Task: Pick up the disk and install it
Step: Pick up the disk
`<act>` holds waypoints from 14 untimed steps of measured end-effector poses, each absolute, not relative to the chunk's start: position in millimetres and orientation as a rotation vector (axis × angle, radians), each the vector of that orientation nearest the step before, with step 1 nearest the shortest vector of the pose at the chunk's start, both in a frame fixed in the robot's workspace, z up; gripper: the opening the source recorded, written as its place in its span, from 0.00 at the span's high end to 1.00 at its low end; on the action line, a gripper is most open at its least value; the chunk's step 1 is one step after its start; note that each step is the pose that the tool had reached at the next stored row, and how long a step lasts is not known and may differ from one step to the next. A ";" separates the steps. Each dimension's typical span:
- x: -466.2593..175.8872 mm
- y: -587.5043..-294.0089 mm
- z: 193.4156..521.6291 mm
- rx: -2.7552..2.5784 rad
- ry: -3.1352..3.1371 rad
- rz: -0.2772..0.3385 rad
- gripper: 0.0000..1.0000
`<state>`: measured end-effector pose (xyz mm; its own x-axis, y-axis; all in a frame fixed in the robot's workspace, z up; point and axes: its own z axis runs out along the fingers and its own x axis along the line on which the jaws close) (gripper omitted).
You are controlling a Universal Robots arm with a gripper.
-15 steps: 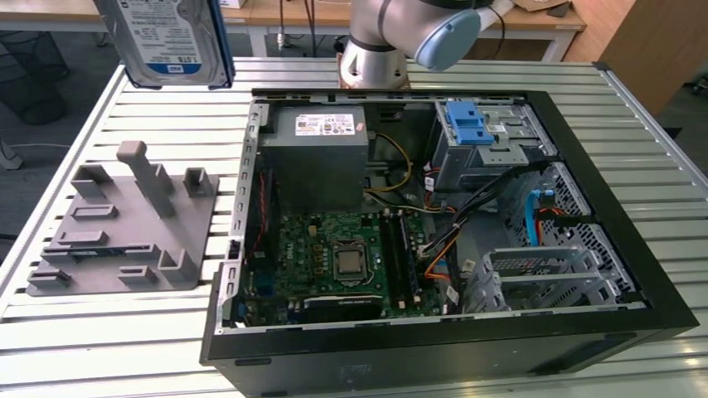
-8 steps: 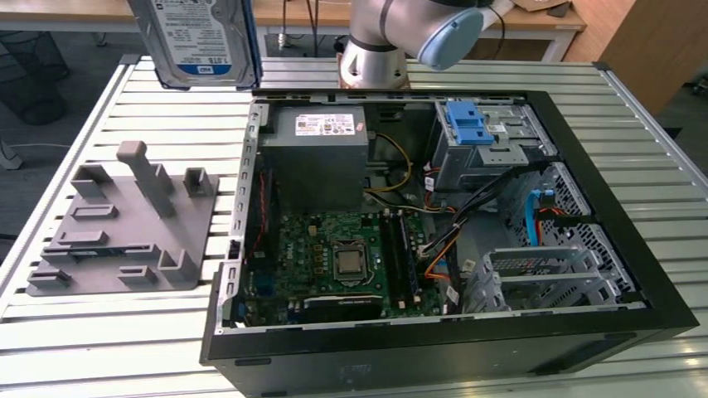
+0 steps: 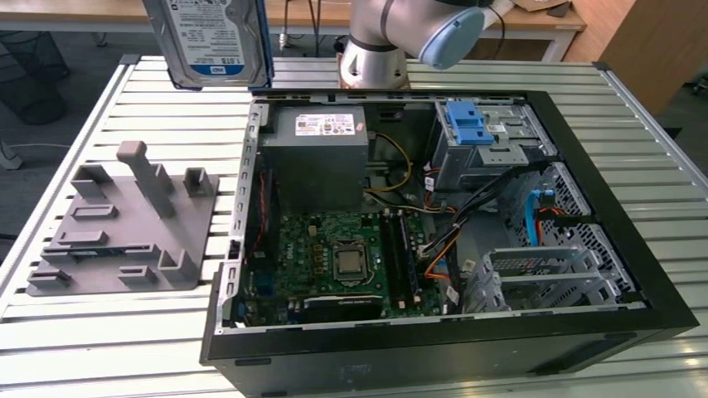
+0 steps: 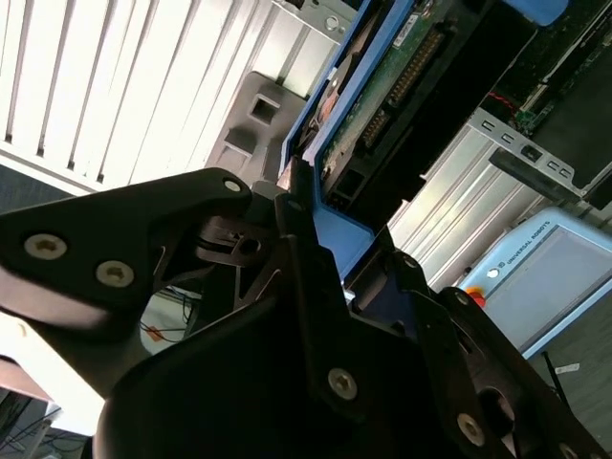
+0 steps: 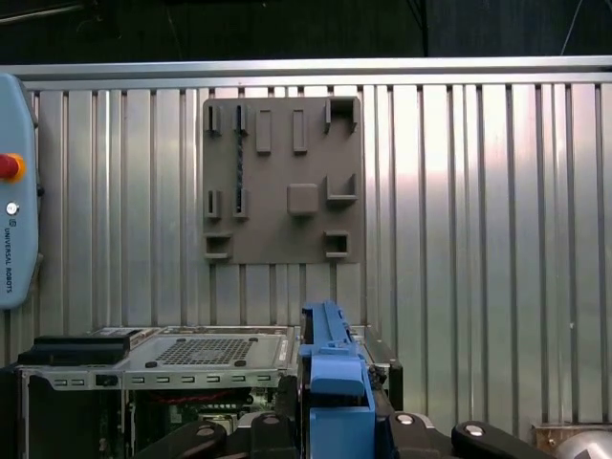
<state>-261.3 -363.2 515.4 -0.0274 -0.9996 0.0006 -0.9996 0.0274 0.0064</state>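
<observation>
Blue carrier frame [image 5: 335, 373] sits clenched between the jaws of the gripper [image 4: 316, 220]. In the second wrist view the black linkages close on the frame's edge, with the green circuit-board side of the disk [image 4: 382, 105] just past them. So the pick is done: in the exterior view the disk [image 3: 215, 41] hangs in the air, label side to the camera, above the far part of the slatted table [image 3: 99, 340]. It is on the exterior view's left of the arm [image 3: 382, 41] and apart from everything below. Install not done: the disk is outside the open computer case [image 3: 625, 215] and touches no part of it. Inside the case are a grey drive cage [image 3: 492, 149] with a ridged blue latch [image 3: 470, 123] on top, the power-supply box [image 3: 321, 157] and the motherboard [image 3: 332, 257]. I can't tell which bay is meant for the disk. My read is roughly halfway, with transfer and seating left. The grey fixture plate [image 3: 122, 240] on the table beside the case carries a thin dark stick held in its slots; the first wrist view looks down on the same plate [image 5: 282, 177]. Markings: the disk has a white-and-blue label with dense print and barcodes, and the power-supply box has a white sticker with a red mark. The teach pendant [image 5: 14, 191] has a red button and a line of lettering down its edge. Not transcribing any of it.
</observation>
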 end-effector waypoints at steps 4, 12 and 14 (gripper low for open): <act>-261.0 -363.2 515.3 2.187 -2.248 -0.006 0.64; -258.4 -363.2 515.2 2.187 -2.248 -0.006 0.64; -258.2 -363.2 515.2 2.187 -2.248 -0.006 0.64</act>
